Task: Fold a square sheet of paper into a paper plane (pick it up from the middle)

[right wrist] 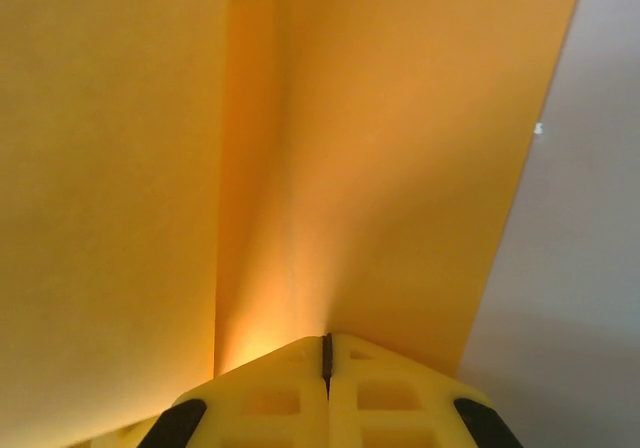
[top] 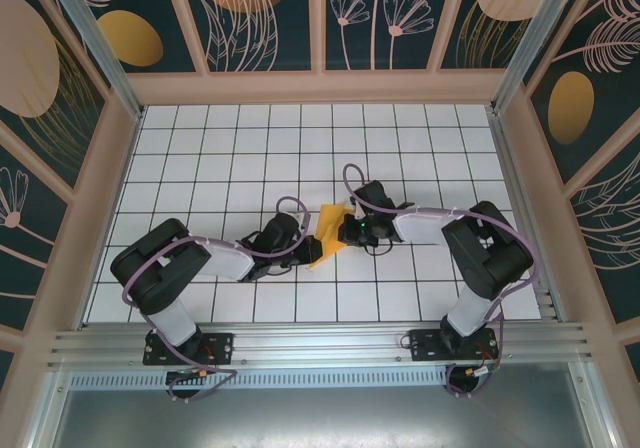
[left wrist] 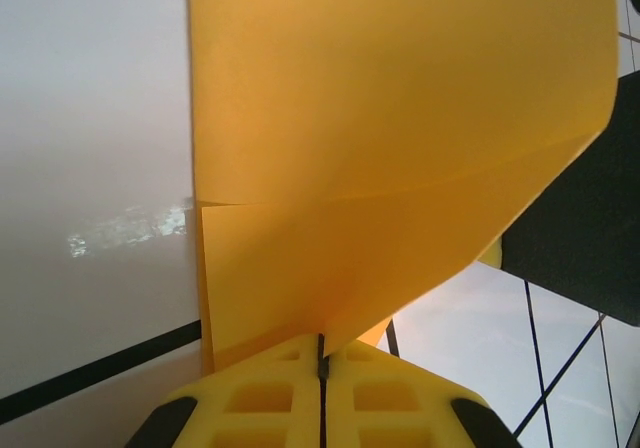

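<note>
Top external view: white gridded tabletop (top: pixel 200 148) fills the enclosure floor, with dark floral wall panels (top: pixel 265 18) at 9, 12 and 3 o'clock and a metal rail (top: pixel 320 346) along 6 o'clock.

Left arm (top: pixel 170 263) reaches from its base at 7 o'clock in toward centre. Right arm (top: pixel 480 248) reaches from 5 o'clock in toward centre. They meet nose to nose just 6 o'clock of the tabletop middle.

Sheet of paper (top: pixel 330 230), orange-yellow, sits between the two wrists, bent, not flat. One corner points down toward 7 o'clock. Can't tell if any of it touches the tabletop.

Left pincer (top: pixel 307 245) is at the sheet's 8 o'clock edge, right pincer (top: pixel 346 230) at its 3 o'clock edge.

Left wrist view: left pincer (left wrist: pixel 322 356) has its yellow fingers pressed together, pinching the paper edge. The sheet of paper (left wrist: pixel 400 98) rises from the seam toward 12 o'clock, curved, with a crease line across it and a layered edge at 9 o'clock. Tabletop (left wrist: pixel 90 118) at 9 o'clock, grid lines at 5 o'clock.

Right wrist view: right pincer (right wrist: pixel 326 353) is pressed together too, pinching the sheet of paper (right wrist: pixel 350 148), which shows a lengthwise fold running from the seam to 12 o'clock. Tabletop (right wrist: pixel 590 268) at 3 o'clock.
</note>
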Controlling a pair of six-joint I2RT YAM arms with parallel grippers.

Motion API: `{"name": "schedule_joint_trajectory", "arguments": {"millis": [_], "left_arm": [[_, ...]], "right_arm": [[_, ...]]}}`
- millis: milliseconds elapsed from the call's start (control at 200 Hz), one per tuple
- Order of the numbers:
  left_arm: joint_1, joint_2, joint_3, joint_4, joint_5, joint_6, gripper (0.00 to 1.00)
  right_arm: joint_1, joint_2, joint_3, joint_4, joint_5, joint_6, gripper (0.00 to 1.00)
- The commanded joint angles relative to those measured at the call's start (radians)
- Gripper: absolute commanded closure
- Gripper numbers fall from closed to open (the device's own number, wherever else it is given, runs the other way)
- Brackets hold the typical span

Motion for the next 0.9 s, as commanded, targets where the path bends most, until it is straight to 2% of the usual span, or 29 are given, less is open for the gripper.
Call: {"name": "schedule_joint_trajectory", "arguments": {"millis": [0,671,896], "left_arm": [[0.02,-0.005,0.003,0.007,0.039,0.01,0.91],[0.051,0.003,0.038,-0.014,0.096,0.005,0.89],[0.059,-0.002,-0.029,0.089,0.07,-0.051,0.89]], "right_arm": [[0.002,0.047,0.014,-0.099,0.089,-0.093,0.93],[-0.01,0.107,0.11,-0.158,0.109,-0.284,0.94],[-0.011,0.111,0.121,-0.16,0.1,-0.288,0.93]]}}
